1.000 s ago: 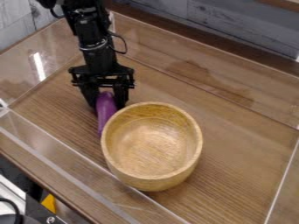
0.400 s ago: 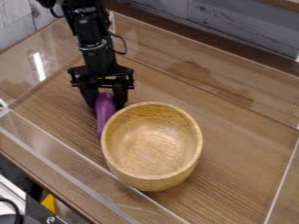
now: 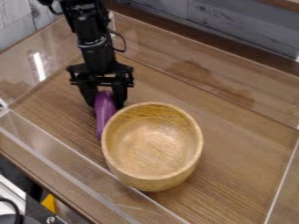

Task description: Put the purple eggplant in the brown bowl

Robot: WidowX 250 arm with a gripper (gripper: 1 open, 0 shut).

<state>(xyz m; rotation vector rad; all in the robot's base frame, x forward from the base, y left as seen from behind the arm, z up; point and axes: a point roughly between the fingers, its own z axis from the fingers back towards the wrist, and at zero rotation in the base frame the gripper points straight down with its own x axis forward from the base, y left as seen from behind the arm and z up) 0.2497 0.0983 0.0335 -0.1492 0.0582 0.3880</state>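
One purple eggplant (image 3: 105, 114), slim and elongated, smooth glossy plastic look, lies on the tabletop (image 3: 222, 96) just beside the left rim of the brown bowl. Its upper end sits between the fingers of the end effector (image 3: 103, 98); stem tip not visible. One brown bowl (image 3: 153, 145): round, light wood, thick walls, visible grain rings inside; nothing in it. Eggplant looks to be touching or nearly touching the bowl's outer wall, can't tell which. End effector is black, points straight down, two fingers clamped on the eggplant's upper part, which is still down at tabletop level. One black robot arm (image 3: 89, 35) rises from it toward the upper left. Tabletop is wood-grain laminate, medium brown, enclosed by clear plastic walls (image 3: 70, 179) with glare. Pale plank-pattern wall at the back.
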